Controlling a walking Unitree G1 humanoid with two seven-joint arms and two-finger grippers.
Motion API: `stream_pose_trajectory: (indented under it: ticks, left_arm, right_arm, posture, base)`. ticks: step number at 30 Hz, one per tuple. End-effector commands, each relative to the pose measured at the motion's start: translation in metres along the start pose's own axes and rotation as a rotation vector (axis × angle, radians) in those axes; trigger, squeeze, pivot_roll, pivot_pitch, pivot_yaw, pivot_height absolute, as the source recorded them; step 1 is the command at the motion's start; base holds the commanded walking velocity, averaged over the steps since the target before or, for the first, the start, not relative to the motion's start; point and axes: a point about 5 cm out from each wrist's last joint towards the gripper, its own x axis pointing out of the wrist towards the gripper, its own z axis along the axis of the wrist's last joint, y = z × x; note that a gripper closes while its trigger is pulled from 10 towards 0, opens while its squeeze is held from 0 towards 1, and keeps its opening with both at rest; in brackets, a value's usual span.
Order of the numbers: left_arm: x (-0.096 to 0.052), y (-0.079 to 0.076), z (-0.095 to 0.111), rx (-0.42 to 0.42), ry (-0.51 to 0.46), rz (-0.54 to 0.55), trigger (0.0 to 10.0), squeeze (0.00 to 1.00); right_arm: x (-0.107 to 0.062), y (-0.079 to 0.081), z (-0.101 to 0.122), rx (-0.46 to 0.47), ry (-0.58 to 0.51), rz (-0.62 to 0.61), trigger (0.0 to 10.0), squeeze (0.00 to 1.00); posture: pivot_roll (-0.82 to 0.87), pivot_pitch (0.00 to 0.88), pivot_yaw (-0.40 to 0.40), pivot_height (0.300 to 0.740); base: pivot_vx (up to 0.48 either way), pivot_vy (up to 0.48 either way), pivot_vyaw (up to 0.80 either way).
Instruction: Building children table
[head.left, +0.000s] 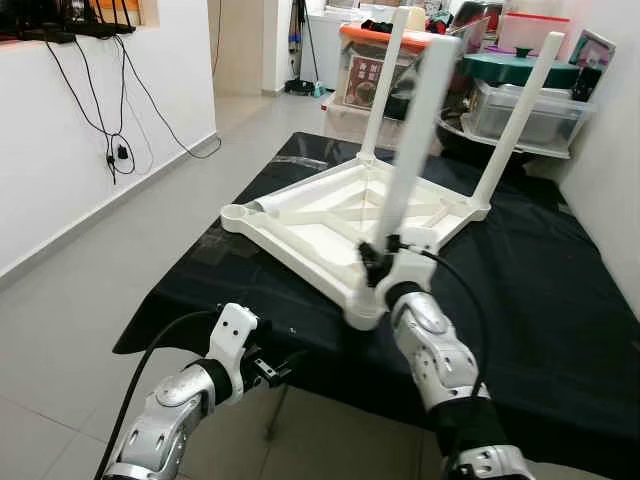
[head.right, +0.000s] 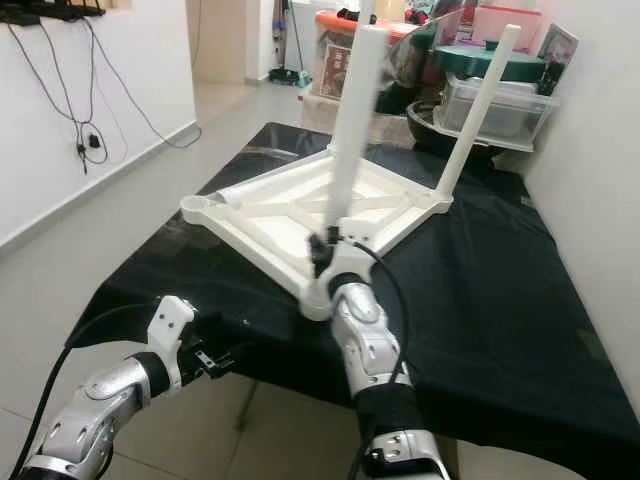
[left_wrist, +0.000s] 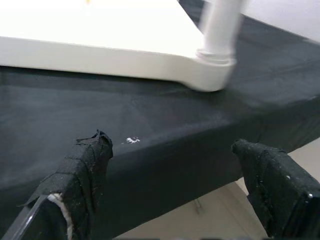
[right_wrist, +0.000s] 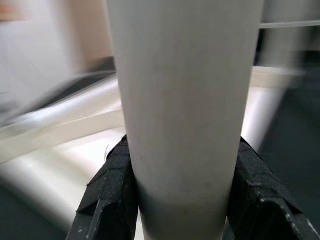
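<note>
right end effector (head.left: 378, 262) clamped on white plastic table leg (head.left: 412, 140) | upturned white plastic tabletop (head.left: 300, 235) on black-clothed bench (head.left: 540, 300) | left end effector (left_wrist: 175, 185) fingers apart at bench edge

walls: white wall (head.left: 70, 170) on the left, black cables (head.left: 115, 110) hanging down it | floor: pale grey tiles (head.left: 90, 290), doorway beyond | counter (head.left: 540, 300): draped in black cloth | back: stacked plastic storage boxes (head.left: 525, 110), orange lid among them | light: bright, even
</note>
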Motion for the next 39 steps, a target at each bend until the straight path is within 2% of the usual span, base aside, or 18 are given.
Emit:
stream_pose_trajectory:
  ticks: [1, 5, 6, 7, 9, 10, 11, 13, 17, 18, 24, 30, 31, 34, 35, 36, 38, 39]
  left_arm:
    - [0.003, -0.004, -0.001, 0.001, 0.01, -0.013, 10.0, 0.0]
    - [0.003, -0.005, -0.004, -0.001, 0.016, -0.013, 10.0, 0.0]
    - [0.003, -0.004, -0.004, 0.0, 0.018, -0.012, 10.0, 0.0]
    - [0.002, -0.003, -0.003, 0.001, 0.019, -0.012, 10.0, 0.0]
    - [0.002, -0.002, -0.003, 0.002, 0.019, -0.013, 10.0, 0.0]
    - [0.002, 0.0, -0.003, 0.006, 0.021, -0.011, 10.0, 0.0]
    - [0.003, 0.001, -0.002, 0.008, 0.02, -0.01, 10.0, 0.0]
    - [0.003, 0.002, 0.0, 0.009, 0.016, -0.007, 10.0, 0.0]
    - [0.003, 0.002, 0.0, 0.008, 0.013, -0.005, 10.0, 0.0]
    - [0.002, 0.002, -0.001, 0.006, 0.012, -0.003, 10.0, 0.0]
    - [0.001, 0.0, -0.003, 0.002, 0.014, -0.001, 10.0, 0.0]
    - [0.005, 0.001, -0.001, 0.01, 0.012, -0.007, 10.0, 0.0]
    - [0.005, 0.001, 0.0, 0.011, 0.009, -0.004, 10.0, 0.0]
    - [0.006, 0.001, 0.001, 0.011, 0.006, -0.001, 10.0, 0.0]
    - [0.006, 0.0, 0.001, 0.009, 0.004, 0.001, 10.0, 0.0]
    - [0.006, 0.0, 0.001, 0.009, 0.004, 0.001, 10.0, 0.0]
    - [0.002, -0.003, -0.003, 0.001, 0.008, 0.004, 10.0, 0.0]
    - [0.002, -0.003, -0.003, 0.001, 0.008, 0.004, 10.0, 0.0]
  right_arm:
    - [-0.007, -0.057, -0.027, -0.042, 0.11, -0.329, 0.0, 0.0]
    - [-0.012, -0.073, -0.027, -0.084, 0.088, -0.446, 0.0, 0.0]
    - [-0.009, -0.068, -0.03, -0.077, 0.126, -0.411, 10.0, 0.0]
    - [-0.005, -0.055, -0.034, -0.054, 0.163, -0.323, 10.0, 0.0]
    - [-0.002, -0.045, -0.036, -0.036, 0.187, -0.258, 10.0, 0.0]
    - [-0.001, -0.029, -0.027, 0.011, 0.13, -0.154, 10.0, 0.6]
    - [-0.001, -0.015, -0.015, 0.062, 0.062, -0.042, 10.0, 1.0]
    - [-0.003, 0.002, 0.0, 0.123, -0.01, 0.093, 10.0, 1.0]
    - [-0.002, 0.014, 0.01, 0.156, -0.015, 0.251, 10.0, 1.0]
    - [-0.003, 0.017, 0.015, 0.158, -0.031, 0.315, 10.0, 0.0]
    - [-0.009, 0.03, 0.038, 0.075, -0.134, 0.662, 10.0, 0.0]
    - [-0.009, 0.039, 0.028, -0.068, -0.116, 0.854, 10.0, 0.0]
    - [-0.009, 0.041, 0.022, -0.109, -0.096, 0.866, 1.5, 0.0]
    - [-0.008, 0.043, 0.019, -0.135, -0.084, 0.868, 1.5, 0.0]
    - [-0.005, 0.042, 0.011, -0.162, -0.047, 0.826, 0.0, 0.0]
    - [-0.005, 0.042, 0.011, -0.162, -0.047, 0.826, 0.0, 0.0]
    - [0.008, 0.031, -0.003, -0.149, 0.033, 0.552, 0.0, 0.0]
    - [0.008, 0.031, -0.003, -0.149, 0.033, 0.552, 0.0, 0.0]
  posture:
    - [0.06, 0.0, -0.097, 0.74]
    - [0.06, 0.0, -0.094, 0.74]
    - [0.05, 0.0, -0.089, 0.74]
    - [0.05, 0.0, -0.087, 0.74]
    - [0.05, 0.0, -0.087, 0.74]
    - [0.05, 0.0, -0.09, 0.74]
    - [0.06, 0.0, -0.091, 0.74]
    - [0.05, 0.0, -0.094, 0.74]
    - [0.06, 0.0, -0.101, 0.74]
    - [0.06, 0.0, -0.105, 0.74]
    - [0.06, 0.0, -0.105, 0.74]
    - [0.07, 0.0, -0.11, 0.74]
    - [0.07, 0.0, -0.113, 0.74]
    - [0.07, 0.0, -0.115, 0.74]
    - [0.08, 0.0, -0.12, 0.74]
    - [0.08, 0.0, -0.12, 0.74]
    - [0.09, 0.0, -0.124, 0.74]
    - [0.09, 0.0, -0.124, 0.74]
  base:
    - [0.0, 0.0, 0.0]
    - [0.0, 0.0, 0.0]
    - [0.0, 0.0, 0.0]
    - [0.0, 0.0, 0.0]
    - [0.0, 0.0, 0.0]
    - [0.0, 0.0, 0.0]
    - [0.0, 0.0, 0.0]
    - [0.0, 0.0, 0.0]
    - [0.0, 0.0, 0.0]
    - [0.0, 0.0, 0.0]
    - [0.0, 0.0, 0.0]
    - [0.0, 0.0, 0.0]
    - [0.0, 0.0, 0.0]
    - [0.0, 0.0, 0.0]
    - [0.0, 0.0, 0.0]
    - [0.0, 0.0, 0.0]
    - [0.0, 0.0, 0.0]
    - [0.0, 0.0, 0.0]
